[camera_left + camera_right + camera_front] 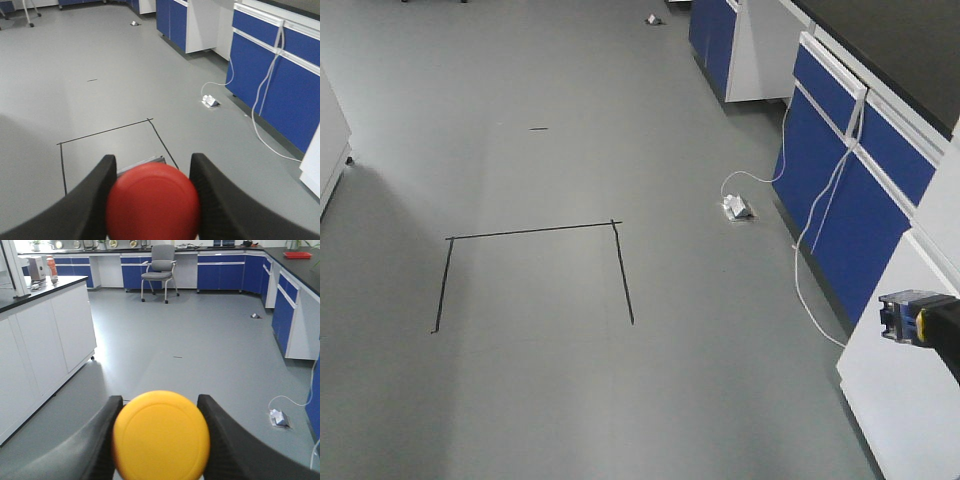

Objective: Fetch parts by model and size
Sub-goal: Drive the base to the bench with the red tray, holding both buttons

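Room: a grey lab floor (570, 400), with a black tape rectangle (535, 272) left of centre in the front view and blue cabinets (840, 200) down the right side
Floor clutter: a white cable (807, 255) trails from the cabinets to a power strip (736, 207) lying right of centre
Left gripper (152, 162): its dark fingers (85, 205) are pinched onto the red button switch (152, 202), which fills the bottom centre of the left wrist view
Right gripper (160, 399): pinched the same way onto the yellow button switch (161, 436), at the bottom centre of the right wrist view; the front view shows it at the lower right edge, terminals pointing left
Hidden: each round cap covers the spot where the fingers meet the switch body, so you cannot tell how deep either hold is
Drop-off: a red tray shows on the counter at the top right of the right wrist view, but you cannot yet tell whether these go there
Risk, slipping: if the fingers bear on the smooth domed caps and not the blocky bases, a jolt from the rolling base could squeeze a switch out onto the hard floor
Risk, snagging: steer right and a wheel may catch the cable or power strip
Risk, bumping: the yellow switch hangs just beside a white cabinet (895, 400); a swing to the right could knock it loose
Risk, mix-up: both switches share one shape, so go by cap colour when you deliver
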### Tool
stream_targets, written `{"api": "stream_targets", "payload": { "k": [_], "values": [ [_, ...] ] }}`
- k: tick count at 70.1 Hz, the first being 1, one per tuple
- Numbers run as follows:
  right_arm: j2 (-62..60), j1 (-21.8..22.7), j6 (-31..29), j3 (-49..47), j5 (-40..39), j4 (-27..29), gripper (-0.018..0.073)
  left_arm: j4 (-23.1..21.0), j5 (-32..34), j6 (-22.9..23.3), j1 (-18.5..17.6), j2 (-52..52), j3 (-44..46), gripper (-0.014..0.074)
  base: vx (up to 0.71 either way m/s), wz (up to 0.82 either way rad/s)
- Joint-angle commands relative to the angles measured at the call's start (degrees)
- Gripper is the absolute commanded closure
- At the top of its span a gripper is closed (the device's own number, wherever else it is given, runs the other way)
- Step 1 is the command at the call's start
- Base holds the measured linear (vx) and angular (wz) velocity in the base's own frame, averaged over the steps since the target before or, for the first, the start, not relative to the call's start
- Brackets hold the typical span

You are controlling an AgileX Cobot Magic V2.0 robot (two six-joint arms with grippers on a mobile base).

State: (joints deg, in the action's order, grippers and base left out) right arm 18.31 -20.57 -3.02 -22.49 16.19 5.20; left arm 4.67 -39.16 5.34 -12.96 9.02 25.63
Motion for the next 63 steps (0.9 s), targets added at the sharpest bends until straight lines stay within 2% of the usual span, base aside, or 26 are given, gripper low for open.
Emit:
{"api": "stream_targets", "payload": {
  "k": [1,27,63],
  "values": [
    [0.5,0.3,-0.5,-1.6,-4.8,-0.4,0.0569,0.0,4.5,0.2,-0.1,0.8,1.5,0.0603,0.16,0.2],
    [0.5,0.3,-0.5,-1.6,-4.8,-0.4,0.0569,0.0,4.5,0.2,-0.1,0.8,1.5,0.0603,0.29,0.11],
    [0.5,0.3,-0.5,-1.6,-4.8,-0.4,0.0569,0.0,4.5,0.2,-0.1,0.8,1.5,0.0603,0.51,0.04]
  ]
}}
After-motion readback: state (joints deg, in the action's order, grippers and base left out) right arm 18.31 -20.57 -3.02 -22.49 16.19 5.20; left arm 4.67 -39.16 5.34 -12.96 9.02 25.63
